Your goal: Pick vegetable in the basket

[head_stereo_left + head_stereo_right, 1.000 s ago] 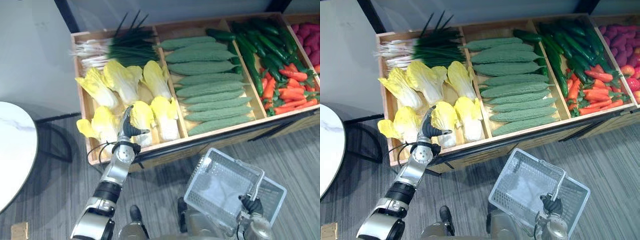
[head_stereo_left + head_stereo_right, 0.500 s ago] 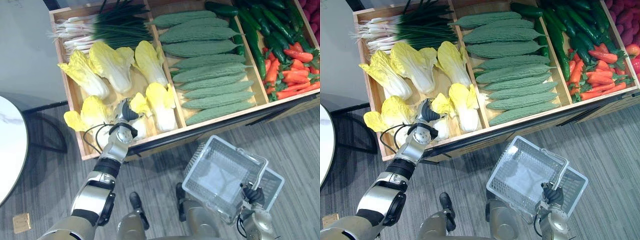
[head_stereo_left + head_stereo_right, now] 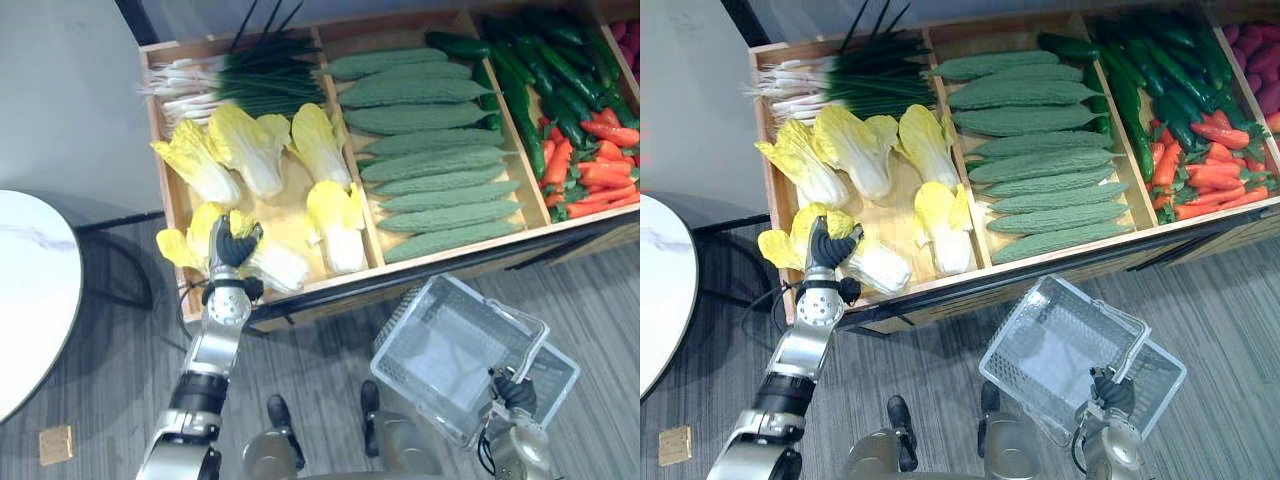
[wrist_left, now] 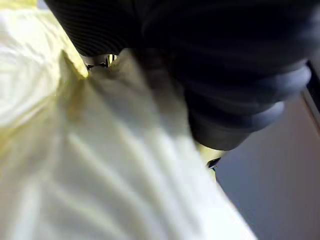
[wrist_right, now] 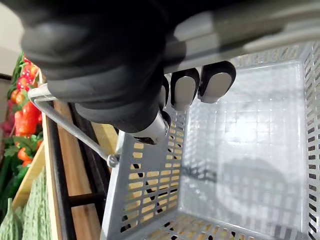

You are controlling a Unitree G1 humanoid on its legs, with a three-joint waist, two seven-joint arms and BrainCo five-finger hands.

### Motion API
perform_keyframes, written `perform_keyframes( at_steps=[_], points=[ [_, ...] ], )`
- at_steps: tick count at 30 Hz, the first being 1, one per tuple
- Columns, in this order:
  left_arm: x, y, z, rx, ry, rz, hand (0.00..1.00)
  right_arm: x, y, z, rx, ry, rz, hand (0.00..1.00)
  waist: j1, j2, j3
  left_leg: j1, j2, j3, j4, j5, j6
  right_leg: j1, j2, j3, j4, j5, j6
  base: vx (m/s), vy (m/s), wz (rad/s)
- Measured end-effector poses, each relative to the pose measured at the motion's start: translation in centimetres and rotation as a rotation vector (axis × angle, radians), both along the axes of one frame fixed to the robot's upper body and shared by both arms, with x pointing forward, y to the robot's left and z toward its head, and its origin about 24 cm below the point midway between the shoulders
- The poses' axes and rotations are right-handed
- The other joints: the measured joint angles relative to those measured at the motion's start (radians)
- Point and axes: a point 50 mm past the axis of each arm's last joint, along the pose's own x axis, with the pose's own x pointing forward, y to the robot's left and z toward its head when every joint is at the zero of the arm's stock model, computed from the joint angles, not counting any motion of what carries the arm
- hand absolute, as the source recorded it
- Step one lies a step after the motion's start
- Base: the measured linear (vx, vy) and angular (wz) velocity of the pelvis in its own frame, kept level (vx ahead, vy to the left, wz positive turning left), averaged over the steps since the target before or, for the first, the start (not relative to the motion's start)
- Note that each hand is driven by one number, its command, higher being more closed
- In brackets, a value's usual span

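A wooden crate (image 3: 168, 215) holds several yellow-white napa cabbages in its left compartment. My left hand (image 3: 232, 245) reaches over the crate's front edge, its fingers curled over the leafy end of the front-middle cabbage (image 3: 275, 268), whose white stalk points right. Up close, the left wrist view shows the pale cabbage (image 4: 100, 165) against the hand. My right hand (image 3: 512, 392) is shut on the handle of a grey plastic basket (image 3: 400, 345), which hangs tilted and empty below the crate. Its fingers (image 5: 185, 85) wrap the handle above the basket's wall (image 5: 150, 190).
Green onions share the cabbages' compartment; others hold bitter gourds (image 3: 420, 150), and cucumbers with red chillies (image 3: 590, 170). A white round table (image 3: 30, 290) stands at the left. A small wooden block (image 3: 55, 445) lies on the grey floor.
The camera has shifted. My left hand's fingers went from spread to curled on the front-middle cabbage, which has turned so its stalk points right. The right hand still holds the basket.
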Motion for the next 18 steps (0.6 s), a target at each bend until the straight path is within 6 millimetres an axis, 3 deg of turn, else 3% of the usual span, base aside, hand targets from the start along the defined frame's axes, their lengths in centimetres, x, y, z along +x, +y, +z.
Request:
perform_keyframes(
  at_steps=[5,10,13,15,18],
  points=[
    [-2.0,-0.5,1.4,-0.065,-0.110,0.019,1.00,-0.9,-0.4,-0.4,-0.009,0.033,-0.017,1.00,0.000,0.042,-0.043,0.042,-0.002,-0.015,-0.026,0.009,0.000,0.040,-0.001,-0.016,0.004,-0.009,0.000,-0.01,-0.014,0.11],
    [-3.8,-0.6,2.7,-0.130,-0.213,0.052,1.00,-1.7,0.3,-0.7,0.017,0.042,-0.037,1.00,-0.001,0.034,-0.066,0.046,0.003,-0.037,0.002,0.005,-0.001,0.047,-0.009,-0.041,0.065,-0.053,-0.005,-0.02,-0.040,0.18],
    [-5.0,-0.5,2.8,-0.187,-0.231,0.068,1.00,-1.1,0.7,0.2,0.004,0.002,-0.027,1.00,0.017,0.033,-0.065,0.002,0.030,-0.050,0.134,-0.053,0.000,0.029,0.003,-0.020,0.101,-0.059,-0.009,-0.02,-0.060,-0.23],
    [-5.8,-0.5,2.9,-0.242,-0.251,0.077,1.00,-0.4,0.9,1.5,-0.038,-0.046,0.002,1.00,0.035,0.032,-0.065,-0.035,0.039,-0.146,0.214,-0.106,-0.003,-0.010,0.022,0.029,0.129,-0.063,-0.013,-0.10,-0.047,-0.65],
    [-6.3,-0.9,3.1,-0.275,-0.268,0.053,1.00,-0.3,1.0,2.4,-0.078,-0.065,0.026,1.00,0.045,0.023,-0.065,-0.024,0.050,-0.122,0.217,-0.142,-0.016,-0.031,0.048,0.081,0.136,-0.067,-0.005,-0.10,0.013,-0.62]
  ],
)
